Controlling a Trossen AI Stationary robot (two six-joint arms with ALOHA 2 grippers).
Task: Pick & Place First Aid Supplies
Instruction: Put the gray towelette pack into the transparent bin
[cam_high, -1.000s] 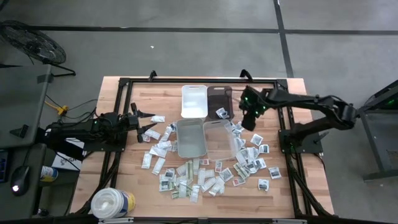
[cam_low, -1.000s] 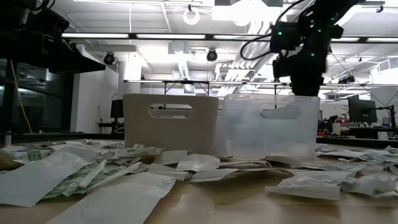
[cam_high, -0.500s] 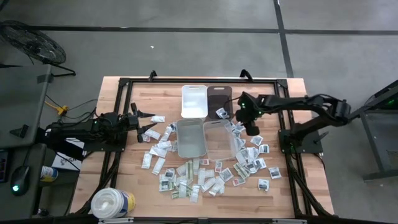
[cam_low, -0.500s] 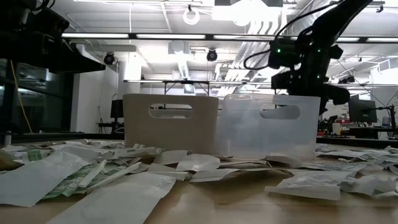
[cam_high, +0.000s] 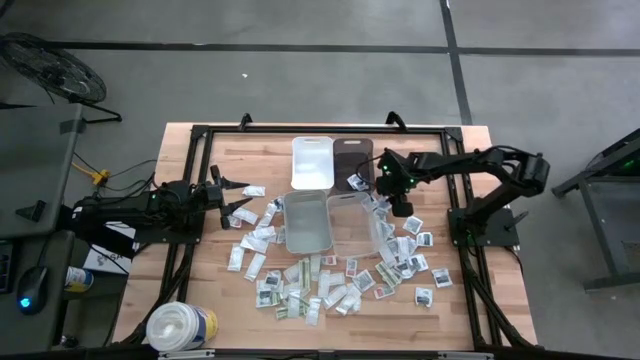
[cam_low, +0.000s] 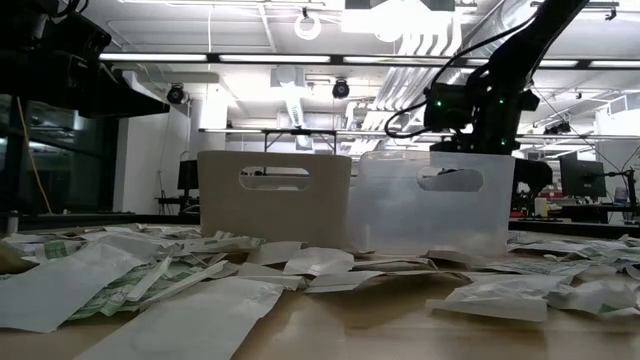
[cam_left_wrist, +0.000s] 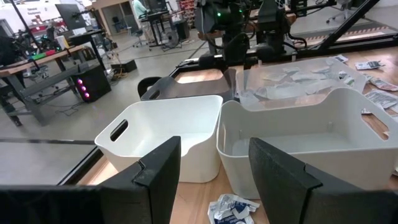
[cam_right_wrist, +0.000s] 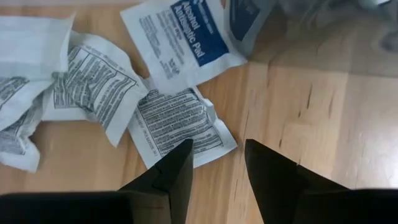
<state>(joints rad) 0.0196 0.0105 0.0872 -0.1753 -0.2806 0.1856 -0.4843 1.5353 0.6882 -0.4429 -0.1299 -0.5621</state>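
Note:
Several first aid supplies, small white paper packets with dark, green or blue print (cam_low: 180, 275), lie flat on the wooden table around the bins (cam_high: 300, 290). My right gripper (cam_high: 400, 206) (cam_right_wrist: 217, 149) hangs open just right of the clear bin (cam_high: 352, 222), pointing steeply down. A dark-printed packet (cam_right_wrist: 177, 121) and a blue-printed one (cam_right_wrist: 186, 43) lie just beyond its fingertips, with bare wood between the fingers. In the low view the clear bin (cam_low: 430, 205) hides its fingertips. My left gripper (cam_high: 238, 197) (cam_left_wrist: 214, 149) waits open and level at the table's left.
A white bin (cam_high: 311, 162) and a dark bin (cam_high: 352, 160) stand at the far middle, a pale bin (cam_high: 306, 221) beside the clear one. A big round white tub (cam_high: 180, 326) stands at the near left corner. A black frame (cam_high: 200, 140) borders the table.
My right gripper has come down toward the packets just right of the clear bin, shifting a little toward the table's near edge, and its wrist has rolled. The packets lie where they were.

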